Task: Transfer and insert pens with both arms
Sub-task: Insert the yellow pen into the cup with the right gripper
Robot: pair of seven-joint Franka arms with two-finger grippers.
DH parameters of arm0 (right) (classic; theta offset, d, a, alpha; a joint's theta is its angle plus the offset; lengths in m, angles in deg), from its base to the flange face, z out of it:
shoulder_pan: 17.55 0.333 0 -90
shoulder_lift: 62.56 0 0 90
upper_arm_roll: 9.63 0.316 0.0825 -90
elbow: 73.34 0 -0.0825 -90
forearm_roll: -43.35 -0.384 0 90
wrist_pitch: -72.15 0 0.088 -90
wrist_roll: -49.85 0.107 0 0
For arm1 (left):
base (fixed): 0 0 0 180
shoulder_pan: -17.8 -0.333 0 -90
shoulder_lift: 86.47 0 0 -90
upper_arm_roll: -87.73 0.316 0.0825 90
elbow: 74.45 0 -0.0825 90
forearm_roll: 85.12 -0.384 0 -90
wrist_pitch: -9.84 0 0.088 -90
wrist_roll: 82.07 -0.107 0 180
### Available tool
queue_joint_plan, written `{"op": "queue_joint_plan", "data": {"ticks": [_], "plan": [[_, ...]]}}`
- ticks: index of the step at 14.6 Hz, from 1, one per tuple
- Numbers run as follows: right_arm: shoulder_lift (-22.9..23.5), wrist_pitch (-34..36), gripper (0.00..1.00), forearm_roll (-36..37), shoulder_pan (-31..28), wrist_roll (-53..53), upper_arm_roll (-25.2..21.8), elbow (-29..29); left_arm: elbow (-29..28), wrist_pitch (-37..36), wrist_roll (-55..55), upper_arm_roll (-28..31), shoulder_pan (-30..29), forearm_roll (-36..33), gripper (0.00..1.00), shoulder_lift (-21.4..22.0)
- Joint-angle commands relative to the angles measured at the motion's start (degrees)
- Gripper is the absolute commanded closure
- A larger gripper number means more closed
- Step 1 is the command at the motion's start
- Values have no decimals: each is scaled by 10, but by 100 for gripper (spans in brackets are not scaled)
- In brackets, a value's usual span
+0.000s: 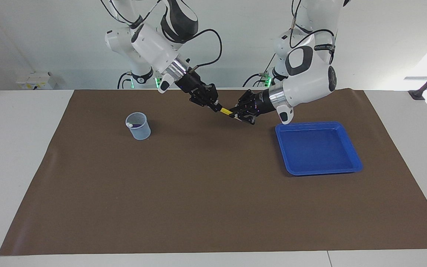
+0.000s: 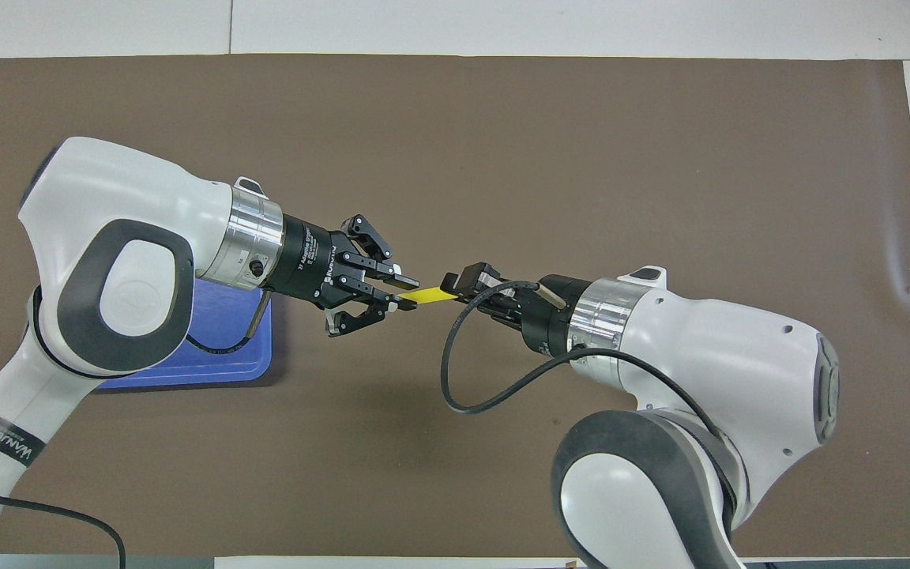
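Overhead view shows me the yellow pen (image 2: 427, 295) bridging both grippers in mid-air: right gripper clenches one end, left gripper (image 2: 392, 296) is letting go of the other. I judge this a handover toward the cup (image 1: 138, 126).

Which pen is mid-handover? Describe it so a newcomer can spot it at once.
Start at the brown mat, then the two pincers meeting in the air above it, between the clear cup and the blue tray. The yellow pen bridges the left pincer and right pincer, the only yellow thing here.
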Motion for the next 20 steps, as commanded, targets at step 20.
{"op": "queue_joint_plan", "data": {"ticks": [20], "plan": [[-46,347,100,463,-280,-345,-3,-6,148,-280,-582,12,-62,-472,0,15]]}}
